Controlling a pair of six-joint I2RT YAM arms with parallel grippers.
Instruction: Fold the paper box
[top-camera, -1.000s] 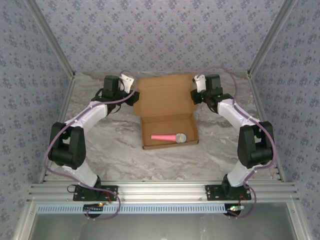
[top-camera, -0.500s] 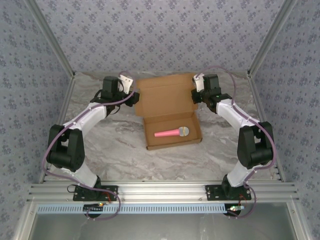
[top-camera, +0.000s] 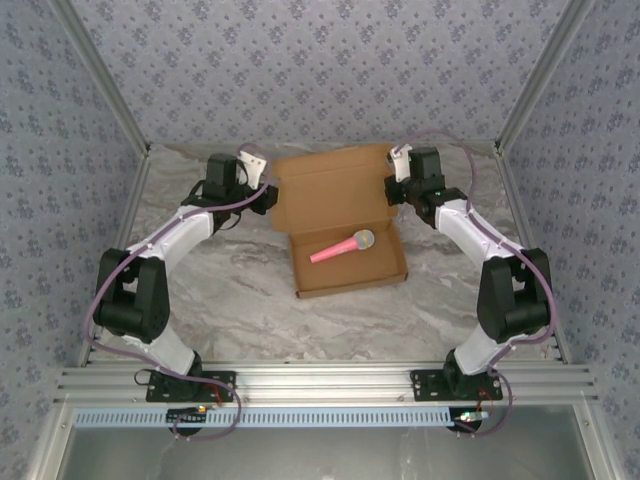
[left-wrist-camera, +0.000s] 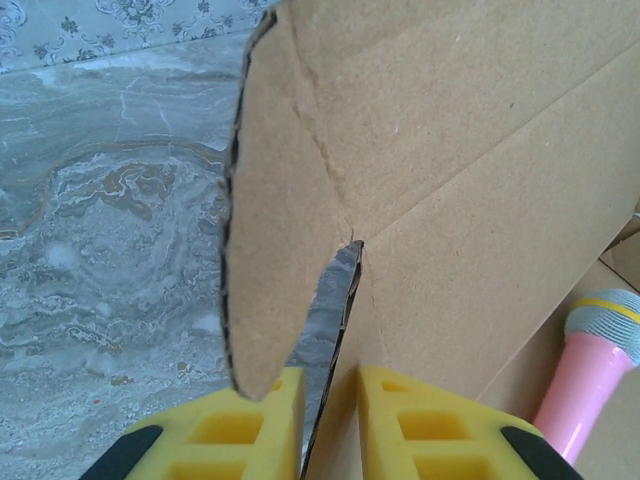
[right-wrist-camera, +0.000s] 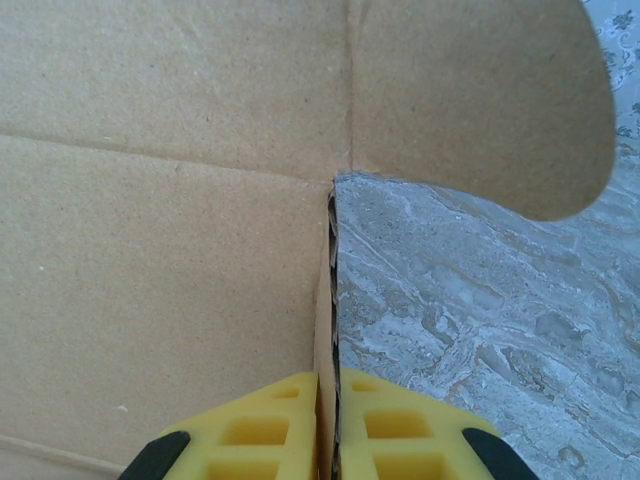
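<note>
Pinching the paper box (top-camera: 331, 196) lid at its left edge was the left gripper (left-wrist-camera: 330, 388); right gripper (right-wrist-camera: 328, 388) pinched the lid's right edge. A pink mic (top-camera: 342, 247) lay inside the box.

Open table (top-camera: 230, 290) in front of paper box (top-camera: 335, 190) and beside its tray. Tray interior obstructed by pink microphone (top-camera: 342, 246) lying diagonally. Lid side edges occupied by left gripper (top-camera: 268, 195) and right gripper (top-camera: 390, 190).
</note>
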